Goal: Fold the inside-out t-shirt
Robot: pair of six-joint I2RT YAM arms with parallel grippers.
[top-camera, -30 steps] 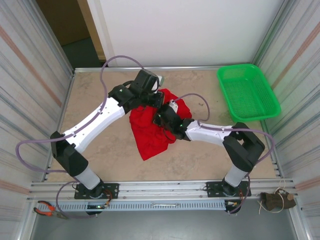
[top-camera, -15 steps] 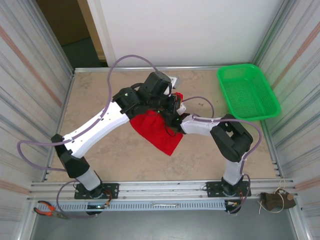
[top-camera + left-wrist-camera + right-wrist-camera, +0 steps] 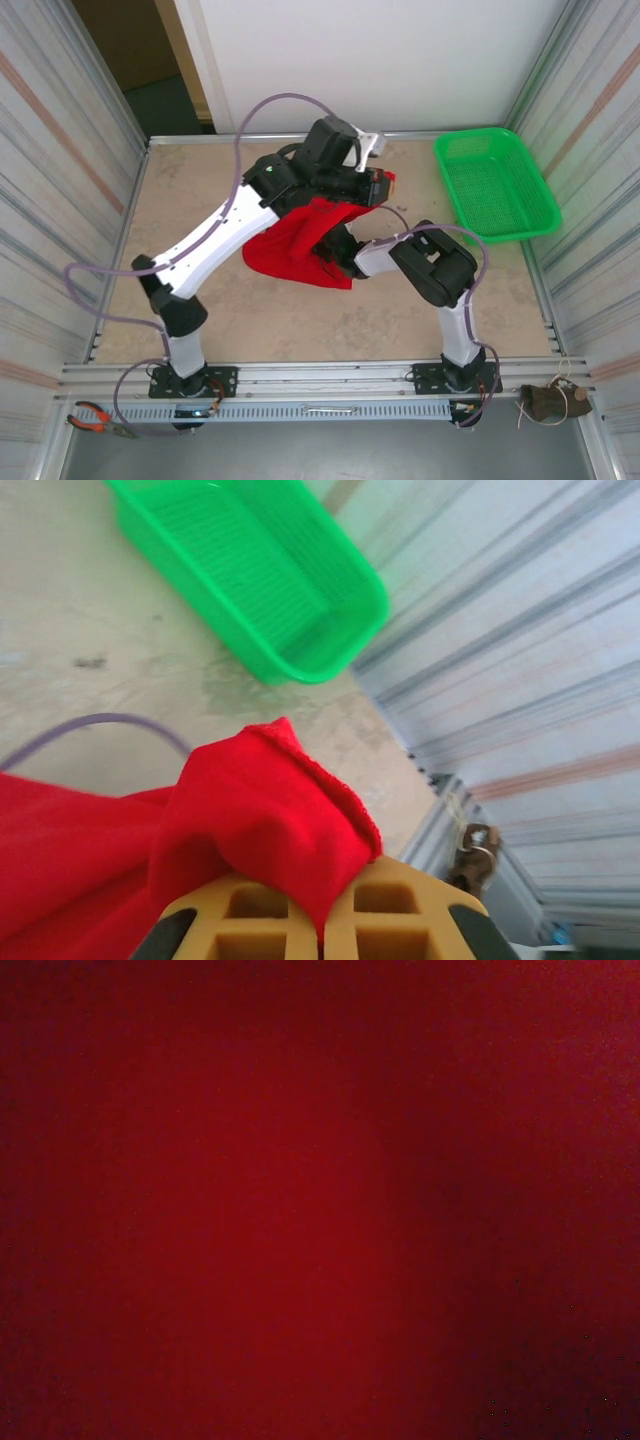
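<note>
One inside-out t-shirt, one green basket. Plain bright red, bunched, hanging above middle of surface from left gripper, clamped tight on a hemmed fold. Right gripper buried in cloth; opening impossible to tell. Beige, mottled top; pale striped walls either side.

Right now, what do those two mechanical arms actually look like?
The left arm and right arm are white tubes with chunky black joints; a thin purple cable loops along each. The left tool has mustard-yellow fingers with square hollows.
</note>
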